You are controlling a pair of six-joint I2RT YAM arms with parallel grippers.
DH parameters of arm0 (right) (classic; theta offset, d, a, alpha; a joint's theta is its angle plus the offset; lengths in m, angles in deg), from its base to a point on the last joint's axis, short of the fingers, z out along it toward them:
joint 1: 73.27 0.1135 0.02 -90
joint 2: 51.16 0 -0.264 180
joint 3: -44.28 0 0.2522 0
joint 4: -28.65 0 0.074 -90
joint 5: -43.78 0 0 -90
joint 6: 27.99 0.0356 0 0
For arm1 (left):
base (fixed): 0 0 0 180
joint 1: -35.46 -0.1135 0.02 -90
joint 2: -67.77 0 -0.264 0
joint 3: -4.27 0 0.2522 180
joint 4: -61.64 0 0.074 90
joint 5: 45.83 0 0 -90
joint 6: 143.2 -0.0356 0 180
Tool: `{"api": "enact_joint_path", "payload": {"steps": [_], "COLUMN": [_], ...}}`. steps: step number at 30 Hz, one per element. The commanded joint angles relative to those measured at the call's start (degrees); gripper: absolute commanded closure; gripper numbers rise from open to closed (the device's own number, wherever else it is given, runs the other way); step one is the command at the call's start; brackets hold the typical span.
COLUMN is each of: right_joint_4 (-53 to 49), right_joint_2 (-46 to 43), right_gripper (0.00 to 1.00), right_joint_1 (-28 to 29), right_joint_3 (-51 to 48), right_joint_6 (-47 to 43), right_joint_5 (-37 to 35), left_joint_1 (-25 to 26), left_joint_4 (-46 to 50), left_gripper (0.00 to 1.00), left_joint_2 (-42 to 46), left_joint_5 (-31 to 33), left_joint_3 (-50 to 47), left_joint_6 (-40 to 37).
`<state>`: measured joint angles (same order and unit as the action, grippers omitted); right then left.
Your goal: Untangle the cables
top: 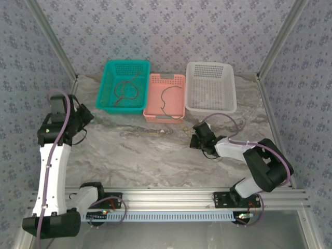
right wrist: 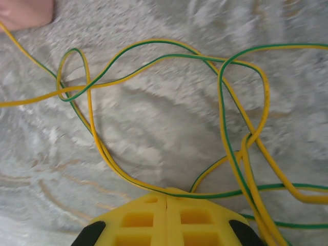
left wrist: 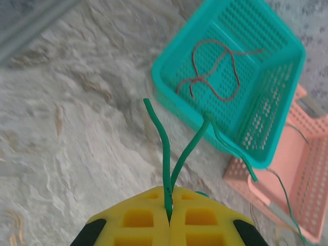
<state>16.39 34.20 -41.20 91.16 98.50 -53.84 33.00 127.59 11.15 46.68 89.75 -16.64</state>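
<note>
Across the marbled worktop (top: 155, 161), along its far edge and side by side: teal basket (top: 120, 109), pink basket (top: 164, 117), white basket. In the teal basket, a red cable (left wrist: 225, 56) lying alone; in the pink basket, a dark cable (top: 165, 98), likewise alone. Judged about half done, with those two sorted.

Left end effector (left wrist: 169, 207) clenched on a green cable (left wrist: 165, 154), raised near the teal basket, one strand dangling in the air. Right end effector (right wrist: 167, 201) low over the yellow-green cables (right wrist: 154, 56), fingers pressed together; impossible to tell whether clamped on a strand.

Left to do: loops crossing several times on the worktop in front of the pink basket, not yet pulled apart.
</note>
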Motion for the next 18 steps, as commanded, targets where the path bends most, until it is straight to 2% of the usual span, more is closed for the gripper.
{"api": "enact_joint_path", "payload": {"steps": [1, 4, 9, 10, 12, 16, 18], "right_joint_4": [-8.41, -8.88, -8.88, -8.64, -9.10, -13.44, -15.74], "right_joint_2": [2.35, 3.31, 3.12, 2.91, 2.05, -2.71, -5.70], "right_gripper": [1.00, 1.00, 1.00, 1.00, 1.00, 1.00, 0.98], "right_joint_1": [-1.70, -1.71, -1.75, -1.54, -0.36, 4.36, 5.53], "right_joint_3": [-2.60, -1.90, -1.43, -1.25, -0.49, 2.84, 4.56], "right_joint_6": [-2.05, -1.77, -1.86, -1.93, -2.39, -2.82, -2.41], "right_joint_5": [-1.27, -1.15, -1.00, -0.71, -1.06, -4.72, -5.47], "left_joint_1": [-1.50, -2.49, -2.68, -2.68, -2.69, -1.67, 1.35], "left_joint_4": [4.01, 4.78, 4.31, 3.30, -0.33, -10.77, -14.36], "left_gripper": [1.00, 1.00, 1.00, 1.00, 1.00, 1.00, 1.00], "left_joint_2": [-1.55, -2.18, -1.87, -1.68, -1.15, 0.25, 1.34], "left_joint_5": [8.35, 13.74, 16.48, 14.81, 7.21, -15.78, -19.22], "left_joint_3": [6.13, 9.72, 11.69, 11.28, 9.31, 2.06, -0.87], "left_joint_6": [-2.28, -2.61, -2.69, -3.27, -4.55, -4.73, -4.36]}}
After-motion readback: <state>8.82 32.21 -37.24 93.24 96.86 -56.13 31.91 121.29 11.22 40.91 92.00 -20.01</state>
